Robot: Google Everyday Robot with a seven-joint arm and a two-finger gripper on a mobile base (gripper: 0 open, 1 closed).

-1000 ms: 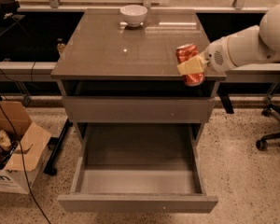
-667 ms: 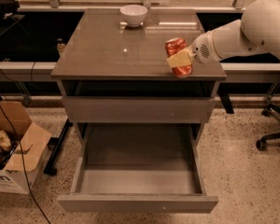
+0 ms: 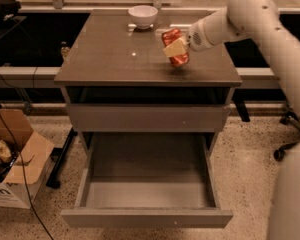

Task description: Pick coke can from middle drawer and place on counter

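Observation:
The coke can (image 3: 174, 38) is red with silvery ends and is tilted in my gripper (image 3: 176, 48), which is opening around it. The can hangs over the right part of the counter (image 3: 115, 54), close to its glossy grey-brown surface; I cannot tell if it touches. My white arm reaches in from the upper right. Below, the middle drawer (image 3: 147, 211) is pulled fully out, grey and empty inside.
A white bowl (image 3: 142, 15) stands at the counter's back edge. A closed drawer front (image 3: 147, 118) sits above the open one. An open cardboard box (image 3: 12, 159) lies on the floor at the left, with cables. A chair base (image 3: 285, 144) is at the right.
My gripper has carried the coke can leftward and inward, from past the counter's right front edge to over the counter's right part.

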